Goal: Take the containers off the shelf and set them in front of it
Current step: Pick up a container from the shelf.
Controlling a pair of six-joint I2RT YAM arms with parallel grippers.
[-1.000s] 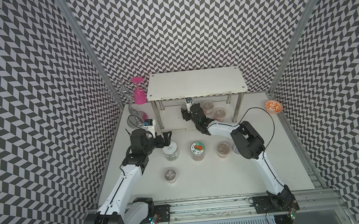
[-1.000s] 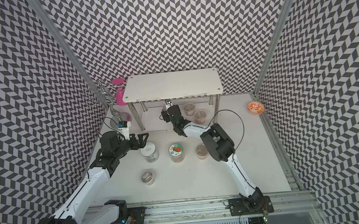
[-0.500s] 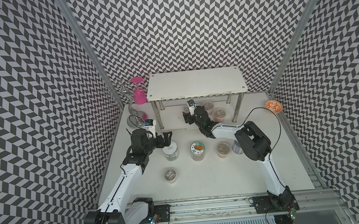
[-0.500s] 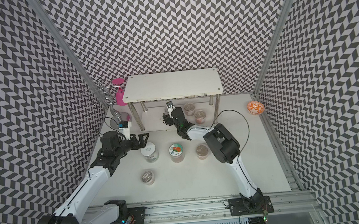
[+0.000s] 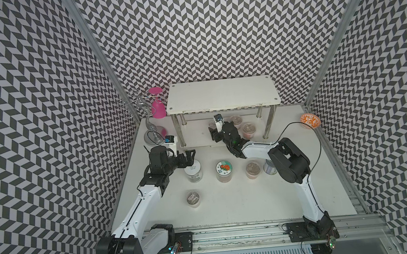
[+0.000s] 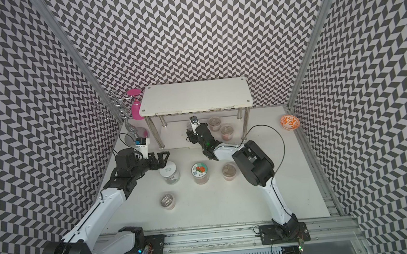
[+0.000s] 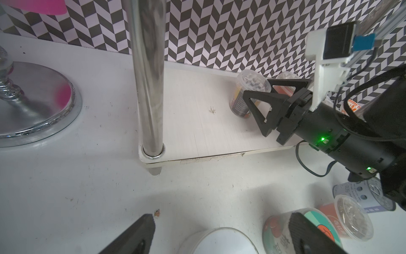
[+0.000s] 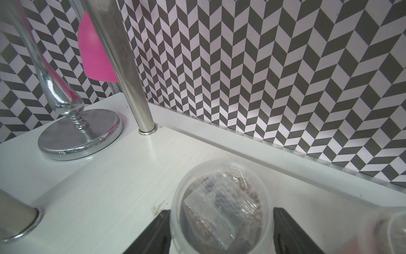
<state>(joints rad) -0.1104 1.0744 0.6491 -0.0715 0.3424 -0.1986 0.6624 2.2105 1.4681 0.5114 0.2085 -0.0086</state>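
Since a second ago the right arm's elbow has swung out to the right, while the left arm has stayed put. Its right fingers (image 8: 153, 233) reach onto the lower tier of the white shelf (image 5: 222, 94) and stand on either side of a foil-topped cup (image 8: 222, 204). Whether they press it I cannot tell. A second cup (image 5: 235, 119) and a third cup (image 5: 248, 128) sit to its right on that tier.

Left fingers (image 7: 134, 237) are spread wide apart just by the lid of a white-lidded jar (image 5: 193, 170) on the desk (image 5: 230, 210). To the right of that jar, in front of the shelf, stand a picture-lidded jar (image 5: 223, 169), a fourth cup (image 5: 252, 169) and a tin can (image 5: 268, 170). Nearer stands a fifth cup (image 5: 192, 197).
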